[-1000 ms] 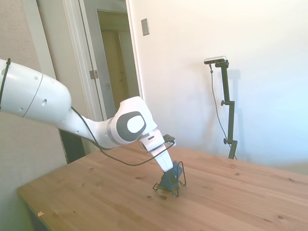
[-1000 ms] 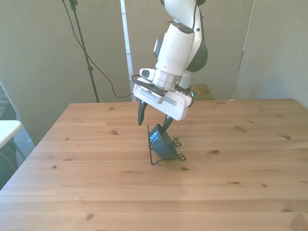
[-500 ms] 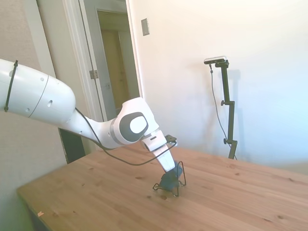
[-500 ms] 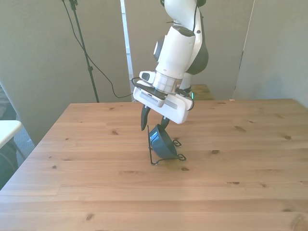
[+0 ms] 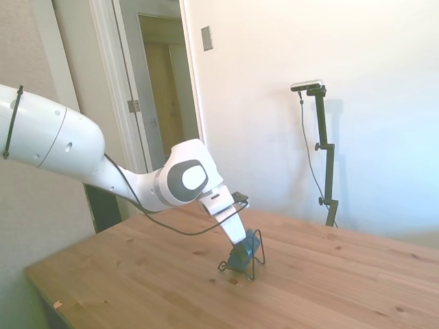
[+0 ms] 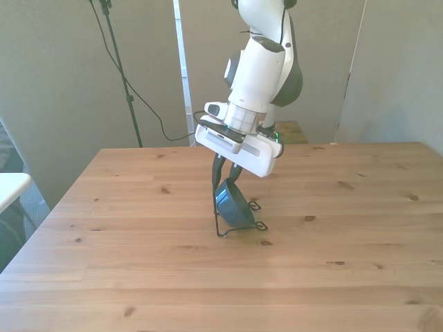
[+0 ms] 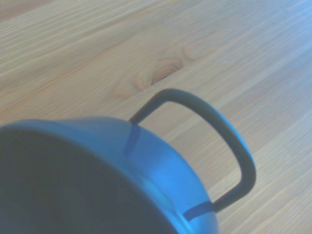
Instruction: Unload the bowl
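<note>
The end effector (image 6: pixel 225 176) is right down at the bowl (image 6: pixel 234 205) now, its two dark fingers drawn in close together on the bowl's upper rim, clamped on that edge as far as the front view shows. The bowl is small, round, teal-blue and glossy, tipped up on its side in a thin black wire stand (image 6: pixel 239 225) near the middle of the tabletop (image 6: pixel 138 242), open mouth facing the front view's right. From the side view the bowl (image 5: pixel 241 256) sits low in the wire stand (image 5: pixel 255 255), under the white wrist. Up close, the wrist view gives a smooth blue curved wall (image 7: pixel 146 170) with a dark hollow interior, and a rounded loop of wire (image 7: pixel 214 141) arching behind it. The tabletop is pale pine planks, long straight grain with dark knots (image 7: pixel 161 73).
</note>
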You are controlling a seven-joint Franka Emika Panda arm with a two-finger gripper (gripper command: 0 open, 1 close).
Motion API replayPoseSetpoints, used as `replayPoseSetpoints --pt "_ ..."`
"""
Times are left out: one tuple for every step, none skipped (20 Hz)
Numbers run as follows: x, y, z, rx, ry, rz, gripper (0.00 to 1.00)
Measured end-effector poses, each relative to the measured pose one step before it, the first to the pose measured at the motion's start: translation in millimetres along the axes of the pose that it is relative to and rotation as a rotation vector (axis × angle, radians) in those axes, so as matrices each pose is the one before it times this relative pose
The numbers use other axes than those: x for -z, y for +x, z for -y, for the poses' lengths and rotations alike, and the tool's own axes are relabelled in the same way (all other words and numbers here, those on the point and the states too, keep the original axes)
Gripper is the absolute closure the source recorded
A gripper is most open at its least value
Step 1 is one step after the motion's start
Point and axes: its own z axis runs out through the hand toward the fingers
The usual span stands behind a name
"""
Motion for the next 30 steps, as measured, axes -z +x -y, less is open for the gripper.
replayPoseSetpoints --pt "-0.50 -0.33 -0.35 0.00054 -0.00114 0.00049 1.00" --pt "-0.11 -0.08 -0.08 0.00039 -0.00025 0.00010 1.00" --pt "0.00 0.04 -0.01 0.00031 0.00001 -0.00002 1.00" --pt "0.24 0.15 -0.02 0.00022 0.00042 -0.00015 1.00" --pt "0.70 0.11 -0.08 0.00151 0.00107 -0.00024 1.00" --pt "0.85 0.08 -0.48 0.00286 0.00097 -0.00010 1.00" --pt "1.62 0.16 -0.91 0.00116 0.00196 -0.00024 1.00" --pt "2.90 0.16 -1.51 0.00171 0.00363 -0.00031 1.00" --pt "4.35 -0.30 -2.08 0.00407 0.00647 0.00060 1.00" --pt "6.81 -1.12 -2.34 0.00656 0.01080 0.00358 1.00" --pt "9.24 -2.94 -2.24 0.01150 0.01489 0.00986 1.00" --pt "9.48 -5.26 -2.74 0.01406 0.01415 0.00997 1.00" --pt "10.50 -7.58 -2.42 0.01627 0.01690 0.01371 1.00" --pt "10.98 -9.29 -0.97 0.01729 0.01804 0.01206 1.00" --pt "10.40 -9.57 0.05 0.01691 0.01580 0.01240 1.00" --pt "9.57 -9.48 1.49 0.01638 0.01616 0.00923 1.00" --pt "7.87 -10.81 3.64 0.01585 0.01683 0.01599 1.00" --pt "6.05 -12.12 5.33 0.02055 0.01661 0.02089 1.00" --pt "2.70 -12.97 5.75 0.02471 0.01212 0.02522 1.00" --pt "-0.77 -14.24 6.26 0.02742 0.00859 0.03321 1.00" --pt "-4.41 -13.89 6.12 0.03153 0.00713 0.04526 1.00" --pt "-7.75 -11.44 5.58 0.02599 0.00479 0.04553 1.00" --pt "-10.78 -8.53 4.83 0.01951 0.00377 0.04573 1.00" --pt "-13.04 -4.76 3.33 0.01402 0.00199 0.04272 1.00" --pt "-13.19 -0.26 1.90 0.00670 -0.00107 0.03105 1.00" --pt "-12.24 2.33 1.69 0.00141 0.00167 0.02174 1.00" --pt "-10.88 3.84 0.87 -0.00272 0.00214 0.01707 1.00" --pt "-9.34 3.73 0.25 -0.00299 0.00189 0.01282 1.00" --pt "-8.08 3.21 -0.04 -0.00454 0.00317 0.00580 1.00" --pt "-6.46 2.62 -0.46 -0.00437 0.00155 0.00084 1.00"
